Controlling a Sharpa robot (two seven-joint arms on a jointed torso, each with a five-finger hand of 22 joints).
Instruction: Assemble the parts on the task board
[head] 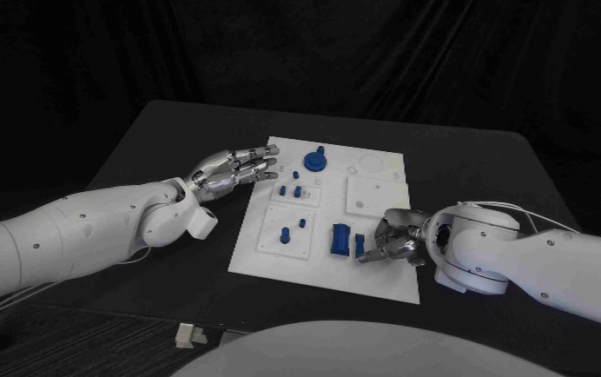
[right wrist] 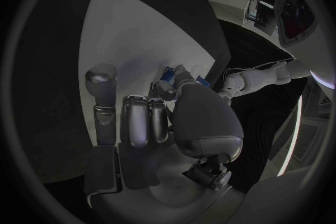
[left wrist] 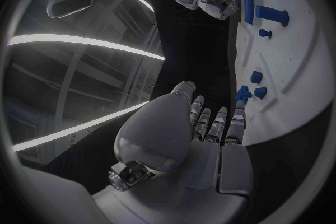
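Small blue parts (head: pixel 340 240), likely light, stiff, slippery plastic best pinched by their flat sides, sit low-centre on the white task board (head: pixel 376 195); the right hand (head: pixel 391 242) pinches one, while the left hand (head: pixel 234 171) hovers upper-left, fingers apart.

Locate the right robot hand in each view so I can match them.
Head view: right robot hand at the task board's near right edge.
Left wrist view: far across the board, by the blue parts; hand.
Right wrist view: circle's middle, over the board.
Shared landmark: the white task board.
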